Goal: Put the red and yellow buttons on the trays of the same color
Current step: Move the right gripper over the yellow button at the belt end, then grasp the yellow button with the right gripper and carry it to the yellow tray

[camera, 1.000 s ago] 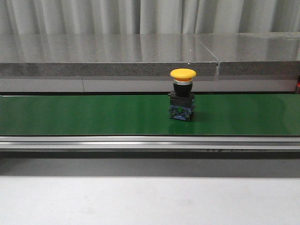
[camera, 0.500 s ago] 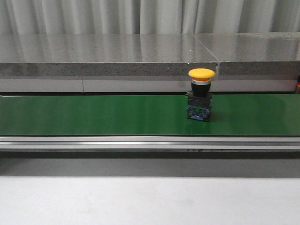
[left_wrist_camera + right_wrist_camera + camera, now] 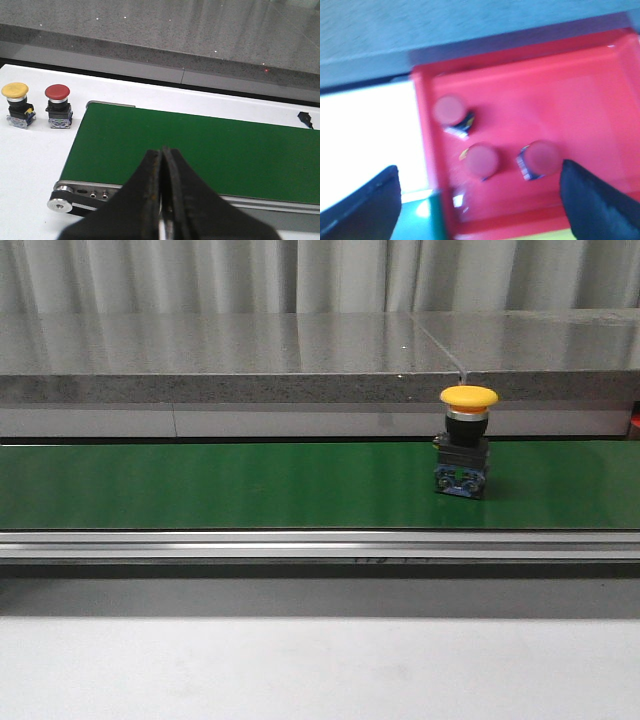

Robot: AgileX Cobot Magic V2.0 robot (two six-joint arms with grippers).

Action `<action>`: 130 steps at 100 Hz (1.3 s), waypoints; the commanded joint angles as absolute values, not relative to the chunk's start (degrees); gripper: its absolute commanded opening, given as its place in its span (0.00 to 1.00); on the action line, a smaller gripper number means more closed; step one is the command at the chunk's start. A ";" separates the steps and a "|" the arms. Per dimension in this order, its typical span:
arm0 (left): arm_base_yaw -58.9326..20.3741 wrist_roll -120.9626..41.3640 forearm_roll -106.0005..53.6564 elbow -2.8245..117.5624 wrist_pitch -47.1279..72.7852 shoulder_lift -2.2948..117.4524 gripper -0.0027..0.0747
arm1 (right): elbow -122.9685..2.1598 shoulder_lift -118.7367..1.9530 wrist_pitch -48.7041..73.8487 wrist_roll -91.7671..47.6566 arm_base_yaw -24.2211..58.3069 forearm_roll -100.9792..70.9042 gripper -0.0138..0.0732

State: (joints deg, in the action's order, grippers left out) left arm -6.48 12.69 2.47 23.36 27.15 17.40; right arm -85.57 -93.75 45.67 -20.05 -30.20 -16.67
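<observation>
A yellow button [image 3: 468, 442] on a black and blue base stands upright on the green conveyor belt [image 3: 200, 485], right of centre in the front view. My left gripper [image 3: 161, 150] is shut and empty over the near edge of the belt [image 3: 200, 150]. Beside the belt's end stand a yellow button [image 3: 16, 104] and a red button [image 3: 58, 105] on the white table. My right gripper [image 3: 480, 190] is open and empty above the red tray [image 3: 590, 100], which holds three red buttons [image 3: 449, 110] [image 3: 482, 161] [image 3: 543, 157]. A yellow strip shows at the tray's edge.
A grey stone ledge [image 3: 250, 355] runs behind the belt. The belt's metal rail [image 3: 300, 545] runs along its near side, with white table [image 3: 300, 670] in front. A small black object [image 3: 305, 119] lies on the white surface past the belt.
The yellow button on the belt has travelled to the right, from centre to right of centre.
</observation>
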 commanded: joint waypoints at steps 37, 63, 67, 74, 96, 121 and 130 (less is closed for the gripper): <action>-6.86 12.77 2.18 24.99 22.74 17.80 0.01 | -60.19 -69.44 40.62 -22.02 -15.73 -18.06 0.89; -6.86 12.77 2.18 24.99 22.74 17.80 0.01 | -54.31 -66.30 44.53 -25.71 -7.61 -18.06 0.89; -6.86 12.77 2.18 24.99 22.74 17.80 0.01 | -54.28 -66.37 44.32 -26.20 -6.59 -18.06 0.89; -6.86 12.77 2.18 24.99 22.74 17.80 0.01 | -54.28 -66.43 43.51 -26.66 -5.18 -18.06 0.89; -6.86 12.77 2.18 24.99 22.74 17.80 0.01 | -54.43 -69.63 42.54 -29.14 -1.62 -18.17 0.89; -6.86 12.77 2.18 24.99 22.74 17.80 0.01 | -56.39 -75.92 39.17 -29.18 1.97 -18.23 0.89; -6.86 12.77 2.18 24.99 22.74 17.80 0.01 | -57.65 -77.92 37.73 -29.18 3.00 -18.23 0.89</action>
